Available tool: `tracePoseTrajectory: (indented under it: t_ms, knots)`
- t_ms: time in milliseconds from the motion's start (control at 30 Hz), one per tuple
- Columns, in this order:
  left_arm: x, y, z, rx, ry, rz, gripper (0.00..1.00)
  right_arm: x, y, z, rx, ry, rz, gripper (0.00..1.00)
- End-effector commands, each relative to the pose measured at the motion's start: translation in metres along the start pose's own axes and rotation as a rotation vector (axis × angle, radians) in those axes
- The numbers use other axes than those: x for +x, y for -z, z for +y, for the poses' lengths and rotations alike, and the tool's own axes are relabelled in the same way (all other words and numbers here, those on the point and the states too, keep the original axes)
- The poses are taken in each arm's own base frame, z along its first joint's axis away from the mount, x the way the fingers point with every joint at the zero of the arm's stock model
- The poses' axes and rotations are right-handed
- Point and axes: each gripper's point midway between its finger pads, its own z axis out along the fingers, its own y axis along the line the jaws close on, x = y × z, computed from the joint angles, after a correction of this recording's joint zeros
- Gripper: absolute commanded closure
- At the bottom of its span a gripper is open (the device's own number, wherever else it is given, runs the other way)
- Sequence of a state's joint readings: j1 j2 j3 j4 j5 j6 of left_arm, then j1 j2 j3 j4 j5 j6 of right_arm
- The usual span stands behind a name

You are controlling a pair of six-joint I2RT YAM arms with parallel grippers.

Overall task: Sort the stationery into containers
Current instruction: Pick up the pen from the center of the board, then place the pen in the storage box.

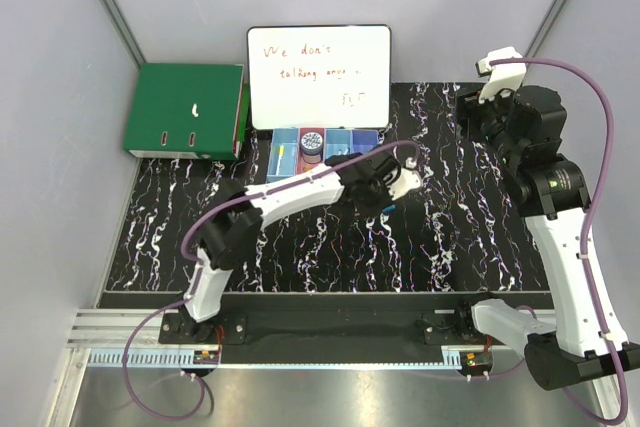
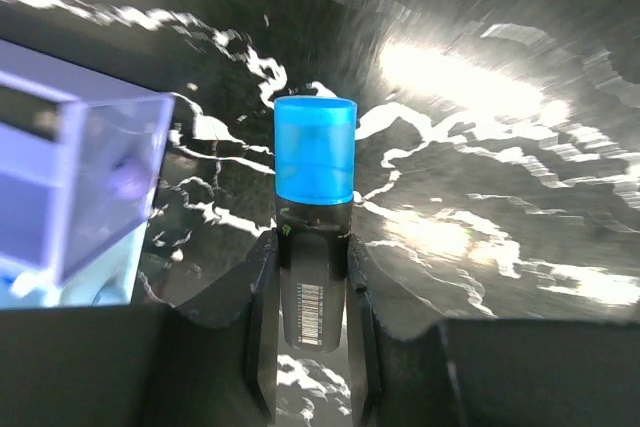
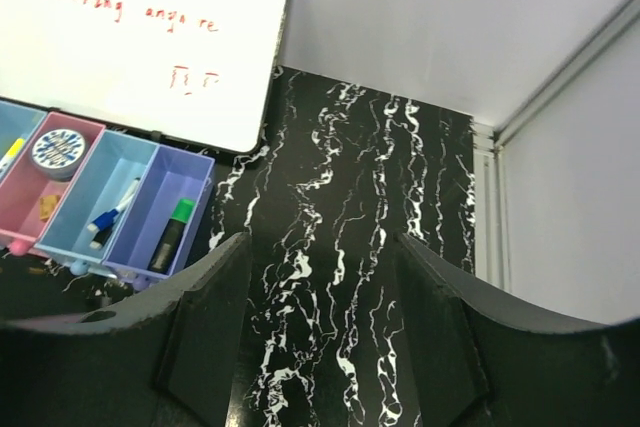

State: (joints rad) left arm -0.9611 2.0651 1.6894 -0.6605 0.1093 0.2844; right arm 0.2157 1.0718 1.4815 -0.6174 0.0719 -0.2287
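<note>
Stationery-wise, the piece you care about is the black marker with a blue cap (image 2: 315, 162). Your left gripper (image 2: 312, 277) has its jaws clamped on the black barrel, and the cap sticks out past the fingertips. It's over the black marble-patterned table (image 1: 450, 237), just in front of the purple end of the bins. I can't tell from either view if the marker is touching the tabletop.

Right behind it is the row of four translucent plastic bins (image 3: 120, 162), joined side by side:
- **Leftmost light blue:** a pen with a yellow part (image 3: 10, 155), mostly cut off by the frame edge.
- **Pink:** a stubby blue-white cylinder (image 3: 58, 150) and a tiny yellow-orange piece (image 3: 45, 209).
- **Second light blue:** a white pen with a blue cap (image 3: 115, 209).
- **Purple:** a black marker with a green cap (image 3: 172, 232).

Your right gripper (image 3: 320, 242) is up at the far right, well apart from the bins. Its jaws are spread with nothing between them.

Against the back wall, the white whiteboard (image 1: 318, 77) with red writing stands behind the bins, and a green binder (image 1: 185, 107) lies to its left.
</note>
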Motion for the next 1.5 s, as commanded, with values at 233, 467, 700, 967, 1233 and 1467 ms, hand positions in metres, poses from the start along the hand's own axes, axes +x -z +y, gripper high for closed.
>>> tracePoseTrajectory:
  t_ms: [233,467,700,967,1233,1467]
  knots:
    - [-0.090,0.085,0.052,0.043,0.494,-0.319,1.00,-0.010,0.004,-0.015,0.080,-0.012,-0.052,0.33]
    - [-0.086,0.061,0.129,-0.119,0.713,-0.326,1.00,-0.008,0.002,-0.014,0.081,-0.014,-0.052,0.33]
    - [-0.058,0.026,0.163,-0.264,0.781,-0.259,1.00,0.000,0.001,-0.014,0.082,-0.013,-0.039,0.33]
    - [-0.050,0.014,0.185,-0.366,0.787,-0.244,1.00,0.004,-0.004,-0.010,0.071,-0.019,-0.029,0.33]
    - [-0.055,0.006,0.193,-0.367,0.800,-0.266,1.00,0.006,-0.003,-0.010,0.068,-0.017,-0.031,0.33]
    - [-0.070,0.003,0.191,-0.308,0.809,-0.314,1.00,0.008,-0.001,-0.011,0.072,-0.009,-0.032,0.33]
